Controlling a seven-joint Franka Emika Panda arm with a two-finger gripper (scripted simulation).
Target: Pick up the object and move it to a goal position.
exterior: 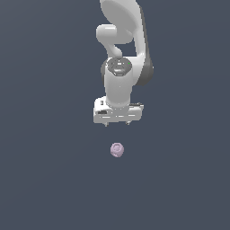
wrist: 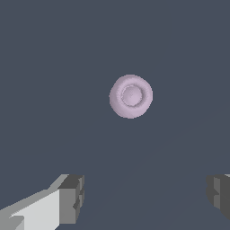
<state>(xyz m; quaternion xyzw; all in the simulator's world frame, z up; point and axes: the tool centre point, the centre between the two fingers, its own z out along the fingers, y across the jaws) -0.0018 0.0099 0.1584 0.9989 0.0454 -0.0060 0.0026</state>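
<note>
Across the whole scene, a flat dark slate-grey floor (exterior: 45, 179) fills the background in both views, plain and unmarked. In the upper middle of the exterior view, the glossy white jointed robot arm (exterior: 120, 45) comes down from the top edge, with a dark grey band along the side toward the exterior view's right and a round grey cap on its wrist joint. At its lower end sits the white box-shaped gripper (exterior: 117, 122), pointing straight down, two short finger stubs poking out underneath. Wrist view shows the grey finger pads (wrist: 72, 198) spread wide, one at each side of the frame with bare floor between them; jaws wide apart, nothing held. Small pale pink-lilac rounded lump (exterior: 117, 150) lies on the floor, apart from the gripper, no contact; in the exterior view it sits below the gripper, roughly in line with it. In the wrist view the lump (wrist: 130, 96) shows a ring-like mark on top around a raised centre.
</note>
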